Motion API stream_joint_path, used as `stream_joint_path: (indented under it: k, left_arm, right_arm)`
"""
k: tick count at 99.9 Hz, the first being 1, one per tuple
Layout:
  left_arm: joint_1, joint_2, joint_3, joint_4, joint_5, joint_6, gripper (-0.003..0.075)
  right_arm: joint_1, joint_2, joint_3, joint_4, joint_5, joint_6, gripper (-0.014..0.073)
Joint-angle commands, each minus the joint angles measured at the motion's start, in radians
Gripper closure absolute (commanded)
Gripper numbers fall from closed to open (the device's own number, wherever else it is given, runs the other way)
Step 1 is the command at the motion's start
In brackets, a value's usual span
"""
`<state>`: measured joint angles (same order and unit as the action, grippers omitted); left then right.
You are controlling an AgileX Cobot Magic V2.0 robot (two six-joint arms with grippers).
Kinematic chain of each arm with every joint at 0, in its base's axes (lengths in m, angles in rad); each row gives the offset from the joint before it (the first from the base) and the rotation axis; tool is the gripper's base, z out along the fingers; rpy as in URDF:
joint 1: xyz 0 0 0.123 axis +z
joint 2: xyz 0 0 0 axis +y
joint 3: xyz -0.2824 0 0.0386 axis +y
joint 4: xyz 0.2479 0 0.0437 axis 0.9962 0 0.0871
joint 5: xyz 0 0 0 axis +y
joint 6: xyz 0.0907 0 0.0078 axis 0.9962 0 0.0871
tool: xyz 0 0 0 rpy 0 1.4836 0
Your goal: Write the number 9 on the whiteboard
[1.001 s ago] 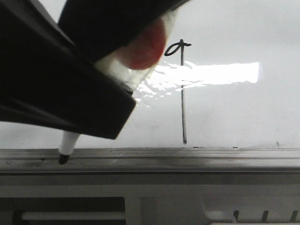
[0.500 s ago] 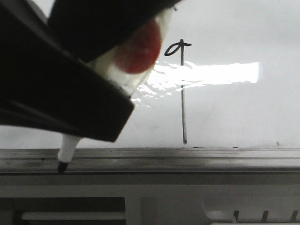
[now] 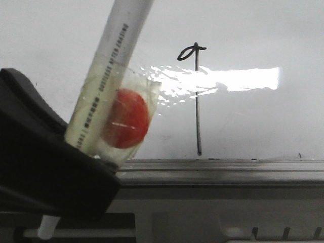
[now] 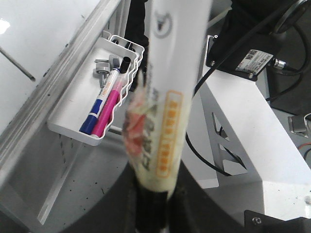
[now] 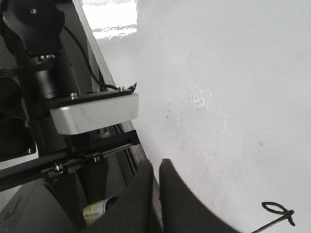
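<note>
The number 9 [image 3: 196, 96] is a thin black loop over a long straight stroke on the whiteboard [image 3: 253, 40], ending just above the grey ledge [image 3: 217, 167]. My left gripper [image 3: 83, 157] is shut on a white marker pen [image 3: 109, 86] wrapped in clear tape with a red dot. It holds the pen tilted, left of the 9 and off the board, with the pen's lower end [image 3: 46, 228] below the ledge. The left wrist view shows the jaws closed on the pen [image 4: 165, 97]. My right gripper [image 5: 156, 167] is shut and empty beside the whiteboard [image 5: 218, 73]; the 9's loop [image 5: 278, 209] shows there.
A white wire tray [image 4: 73, 131] under the ledge holds a blue and a pink marker [image 4: 104, 104]. A white metal frame [image 4: 252, 131] with black cables stands beside it. A white block on a dark mount [image 5: 92, 111] sits at the board's edge.
My left gripper has dropped lower with the marker. The pen tip has gone from the ledge to below it, and the upper barrel now shows against the board.
</note>
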<state>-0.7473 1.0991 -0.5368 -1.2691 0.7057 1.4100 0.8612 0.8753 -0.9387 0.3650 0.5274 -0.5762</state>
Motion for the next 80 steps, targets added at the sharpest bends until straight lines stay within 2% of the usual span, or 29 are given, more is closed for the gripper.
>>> stream_joint_path:
  k: [1,19,29,47,70,80]
  left_arm:
    - [-0.004,-0.012,-0.024,-0.058,0.009,-0.009,0.0738]
    - [-0.004,-0.012,-0.024,-0.058,-0.088,-0.015,0.0739]
    - [-0.004,-0.012,-0.024,-0.111,-0.249,-0.065,0.0739]
    - [-0.026,-0.012,-0.043,-0.361,-0.571,-0.093,0.0739]
    - [-0.051,0.066,-0.108,-0.537,-0.655,-0.093,0.0739]
    - [-0.051,0.114,-0.143,-0.552,-0.688,-0.093,0.0739]
  right_arm:
    - [-0.006,-0.04,-0.036,0.012,-0.08,0.003,0.0649]
    - [-0.006,-0.106,-0.036,0.012,-0.08,0.003,0.0649]
    - [-0.006,-0.143,-0.032,0.012,-0.08,0.003,0.0649]
    - [-0.006,-0.176,0.007,0.009,-0.082,0.005,0.0649]
    - [-0.006,-0.18,0.058,0.009,-0.106,0.018,0.0649]
    - [-0.006,-0.18,0.066,0.009,-0.126,0.019,0.0649]
